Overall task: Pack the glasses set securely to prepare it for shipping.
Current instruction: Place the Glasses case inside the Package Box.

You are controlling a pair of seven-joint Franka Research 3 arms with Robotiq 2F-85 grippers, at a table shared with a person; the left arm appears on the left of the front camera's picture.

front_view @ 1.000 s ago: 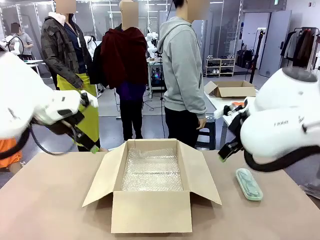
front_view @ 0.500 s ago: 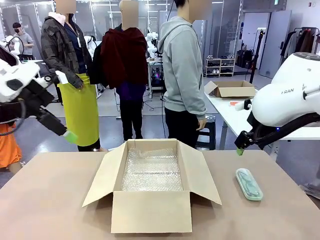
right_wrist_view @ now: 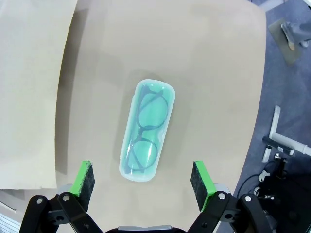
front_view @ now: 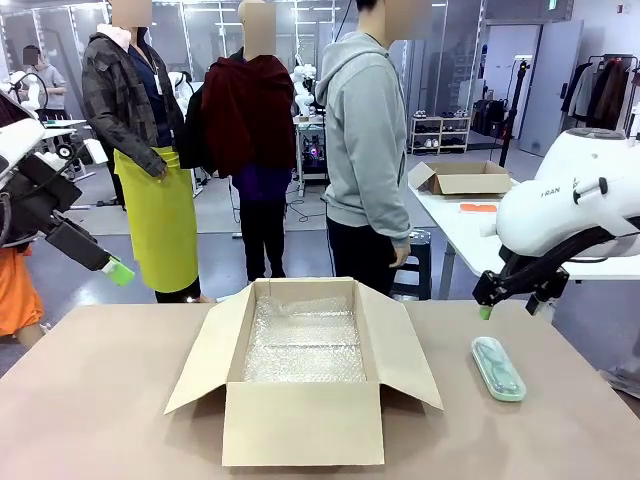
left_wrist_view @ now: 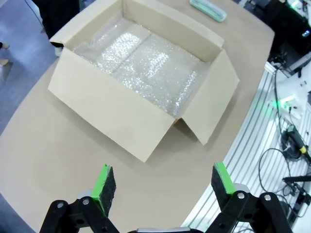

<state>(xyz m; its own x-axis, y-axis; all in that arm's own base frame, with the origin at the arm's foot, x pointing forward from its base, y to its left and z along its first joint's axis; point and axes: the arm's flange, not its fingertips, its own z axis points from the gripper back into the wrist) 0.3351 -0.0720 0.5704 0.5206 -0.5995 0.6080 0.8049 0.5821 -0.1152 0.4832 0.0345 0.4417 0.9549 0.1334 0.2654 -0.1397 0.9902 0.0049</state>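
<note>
- The mint-green case (right_wrist_view: 147,131) lies mid-frame on the surface (right_wrist_view: 209,73): looks light, stiff, slick.
- The right pincer (right_wrist_view: 142,177) gapes empty above it; best pinched across its narrow middle.
- The left pincer (left_wrist_view: 163,182) gapes too.

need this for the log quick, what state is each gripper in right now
Left gripper: open, holding nothing, above the table by the box.
Right gripper: open, holding nothing, hovering over the green glasses case.

The mint-green glasses case (front_view: 498,368) lies flat and closed on the table (front_view: 100,400), right of the cardboard box (front_view: 300,425). Dark frames show through its semi-clear lid.
</note>
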